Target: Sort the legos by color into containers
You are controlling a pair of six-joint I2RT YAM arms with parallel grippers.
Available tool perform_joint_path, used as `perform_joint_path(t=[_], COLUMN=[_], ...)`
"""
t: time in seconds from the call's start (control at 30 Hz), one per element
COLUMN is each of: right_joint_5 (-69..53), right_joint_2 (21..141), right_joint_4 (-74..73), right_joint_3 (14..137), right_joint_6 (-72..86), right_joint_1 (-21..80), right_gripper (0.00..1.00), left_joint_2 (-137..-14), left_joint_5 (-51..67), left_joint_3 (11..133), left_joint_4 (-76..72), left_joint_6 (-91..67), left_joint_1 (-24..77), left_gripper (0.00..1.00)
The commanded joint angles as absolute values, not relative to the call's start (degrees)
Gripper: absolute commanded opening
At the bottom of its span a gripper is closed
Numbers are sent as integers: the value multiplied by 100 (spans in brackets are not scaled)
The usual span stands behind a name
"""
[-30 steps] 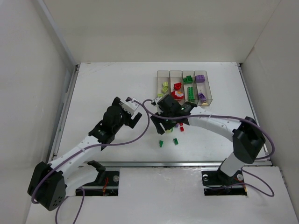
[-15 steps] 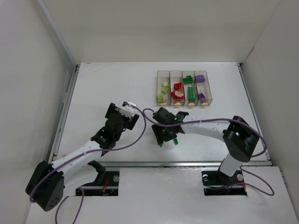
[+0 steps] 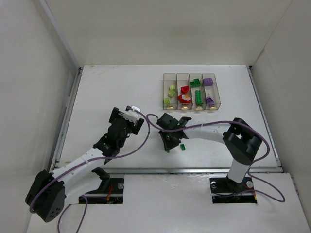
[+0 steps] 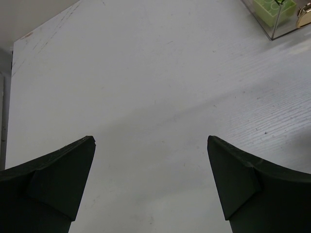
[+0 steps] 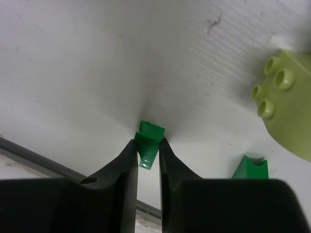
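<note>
**A:** Jaws first. What are the right jaws doing?

**B:** They are clamped on a small green brick (image 5: 150, 132). A second ago they stood wide apart up near the containers (image 3: 164, 90). Since then the right arm (image 3: 209, 131) has swung down to the lower middle of the overhead frame and they have pinched shut.

**A:** Is it lifted yet?

**B:** It doesn't look so. The brick seems to sit on the worktop (image 3: 121, 87).

**A:** And the left jaws?

**B:** They are spread wide with nothing between them, over the worktop left of centre. The left arm (image 3: 92, 153) has drawn back a little.

**A:** Is anything else loose?

**B:** A second green brick (image 5: 251, 167) lies just beside the gripped one, at the lower right of the right wrist view. A pale green brick (image 5: 286, 97) lies at that view's right edge.

**A:** So where does that leave the sorting?

**B:** I'd say the pick is made. What's left is the carry to the upper right of the overhead frame, to the third compartment from the left, where the sorted green bricks (image 3: 198, 96) lie.
</note>
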State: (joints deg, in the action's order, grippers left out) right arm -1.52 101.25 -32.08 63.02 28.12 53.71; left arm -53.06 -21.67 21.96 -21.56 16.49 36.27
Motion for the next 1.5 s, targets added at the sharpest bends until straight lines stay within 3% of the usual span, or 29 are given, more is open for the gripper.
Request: perform_joint_path(t=[0.0, 0.03, 0.27, 0.5, 0.63, 0.77, 0.83, 0.87, 0.93, 0.97, 1.13, 1.33, 1.47], right_joint_5=[-70, -9, 991, 1107, 1055, 827, 695, 694, 694, 694, 615, 632, 712], right_joint_2=[10213, 10161, 9555, 9474, 10097, 10897, 11293, 11390, 11670, 11750, 11944, 11243, 10241], right_joint_4=[-3120, -3181, -3761, -3814, -3762, -3796, -3850, -3850, -3919, -3920, -4192, -4307, -4245], right_joint_3=[6521, 6574, 7531, 8393, 8902, 9614, 10036, 10142, 10440, 10537, 10933, 10636, 9547], right_joint_6=[2743, 2742, 2181, 1003, 484, 308, 308, 255, 255, 255, 36, -166, -334], right_joint_1=[5423, 5423, 5318, 3641, 2438, 1865, 1715, 1609, 1530, 1529, 1468, 1756, 2423], right_gripper=[8, 0, 0, 0, 0, 1, 7, 17, 28, 45, 79, 81, 81], left_joint_2=[-5168, -5116, -5167, -5282, -5475, -5712, -5809, -5888, -5967, -6020, -6258, -6434, -6381], left_joint_5=[-2241, -2241, -2127, -1601, -1389, -1468, -1468, -1416, -1415, -1415, -1362, -1134, -1081], left_joint_3=[2145, 2145, 2197, 2373, 2495, 2689, 2689, 2750, 2751, 2803, 2970, 3023, 3023], left_joint_4=[-2470, -2470, -2295, -2189, -2074, -2074, -2074, -2126, -2188, -2188, -2355, -2408, -2408], left_joint_6=[1573, 1573, 1573, 1845, 2030, 2214, 2363, 2503, 2566, 2566, 2619, 2733, 2733], left_joint_1=[3656, 3656, 3656, 3656, 3420, 3340, 3340, 3340, 3340, 3340, 3340, 3340, 3340], left_gripper=[100, 100, 100, 100, 100, 100, 100, 100, 100, 100, 100, 100, 100])
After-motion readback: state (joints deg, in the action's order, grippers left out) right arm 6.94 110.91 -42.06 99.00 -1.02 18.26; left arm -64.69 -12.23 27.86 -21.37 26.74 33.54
